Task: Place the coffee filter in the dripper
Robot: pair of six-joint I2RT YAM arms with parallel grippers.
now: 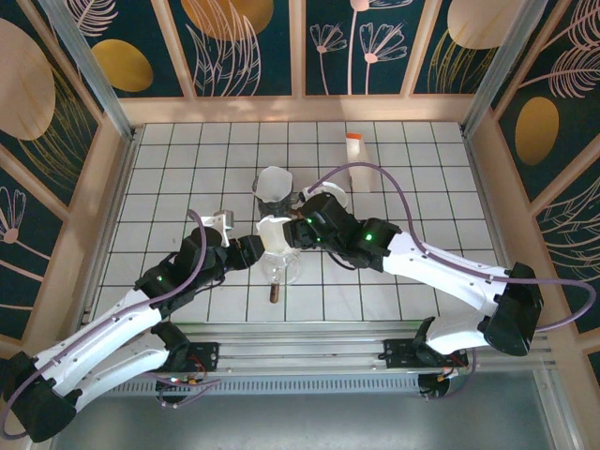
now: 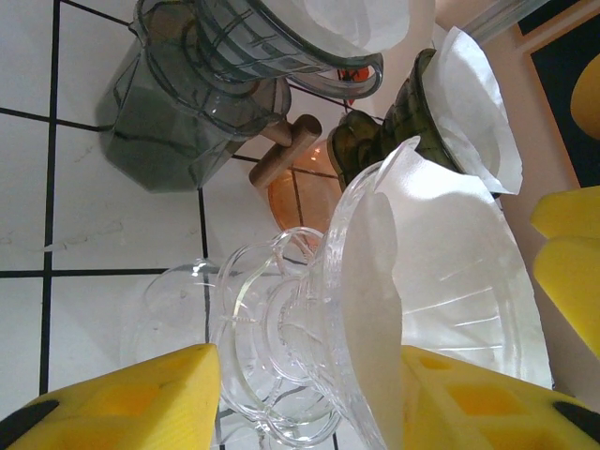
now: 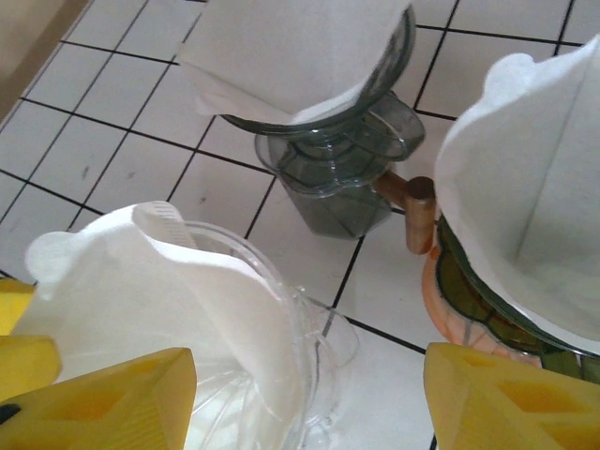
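Note:
A clear glass dripper (image 2: 272, 375) is tilted on its side between the yellow fingers (image 2: 141, 403) of my left gripper (image 2: 309, 403), which is half open around it. A white paper coffee filter (image 2: 441, 272) sits inside its cone, its edge sticking out past the rim. From above, the dripper (image 1: 279, 264) and the filter (image 1: 273, 230) lie at the table's middle, with my left gripper (image 1: 255, 251) on their left. My right gripper (image 1: 292, 230) hovers at the filter's right edge. It (image 3: 305, 403) stands open over the filter (image 3: 141, 291) and dripper (image 3: 314, 342), gripping nothing.
A grey dripper (image 3: 328, 178) with a filter stands just behind. A green dripper (image 3: 487, 300) with a filter rests on an orange base to the right, a wooden handle (image 3: 412, 211) between them. A white bottle with an orange cap (image 1: 358, 161) stands farther back.

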